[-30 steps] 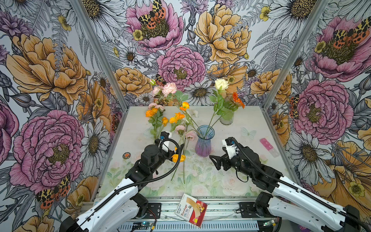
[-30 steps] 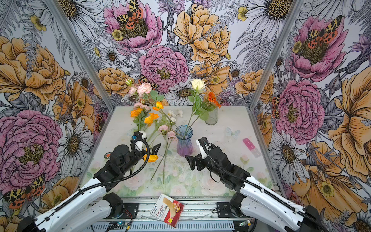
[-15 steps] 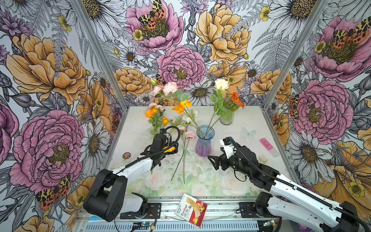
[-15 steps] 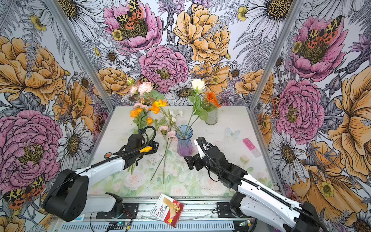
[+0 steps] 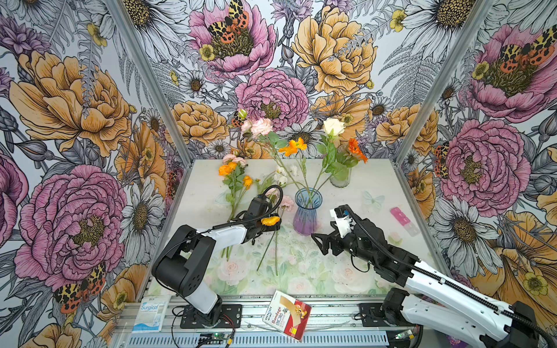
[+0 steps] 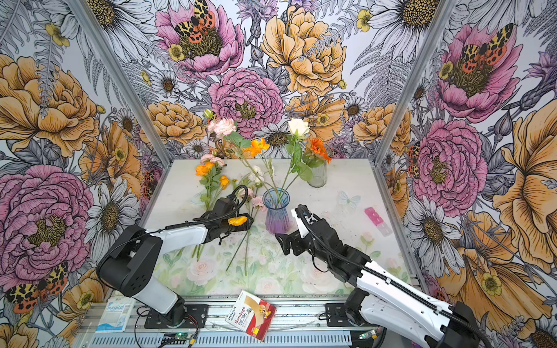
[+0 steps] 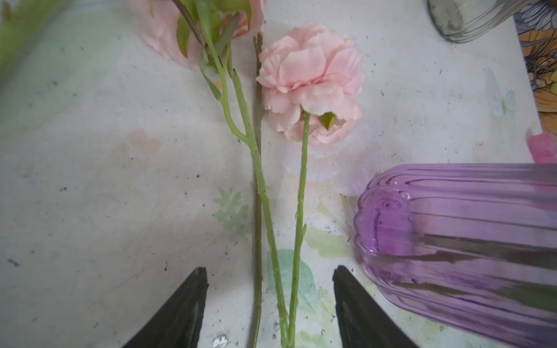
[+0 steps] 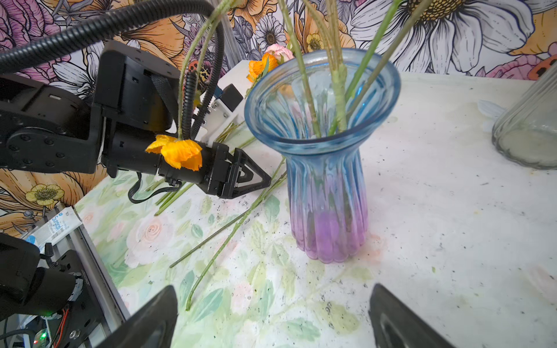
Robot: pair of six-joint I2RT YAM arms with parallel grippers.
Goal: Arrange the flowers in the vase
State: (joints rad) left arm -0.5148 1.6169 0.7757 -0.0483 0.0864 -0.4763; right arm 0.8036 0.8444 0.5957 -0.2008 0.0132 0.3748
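The blue-and-purple glass vase (image 5: 306,214) (image 6: 276,211) (image 7: 452,241) (image 8: 325,180) stands mid-table with several flowers upright in it, among them a pink bloom (image 5: 261,126) and a white rose (image 5: 333,126). More flowers lie on the table: orange ones (image 5: 232,173) and a pink carnation (image 5: 286,202) (image 7: 310,81) beside the vase. My left gripper (image 5: 278,226) (image 6: 248,221) (image 7: 269,271) (image 8: 265,180) is low, left of the vase, open, with two green stems (image 7: 289,286) between its jaws. A drooping orange bloom (image 5: 270,221) (image 8: 177,152) rests on its body. My right gripper (image 5: 319,242) (image 6: 283,244) (image 8: 274,316) is open and empty, near the vase's right front.
A clear glass jar (image 5: 340,179) with an orange flower (image 5: 357,150) stands at the back right. A pink object (image 5: 401,215) lies near the right wall. A bandage box (image 5: 286,315) and a surgical packet (image 5: 149,313) sit on the front rail.
My left arm has dropped low and reached toward the stems beside the vase, and its jaws have narrowed. The right gripper has stayed in place and stays open.
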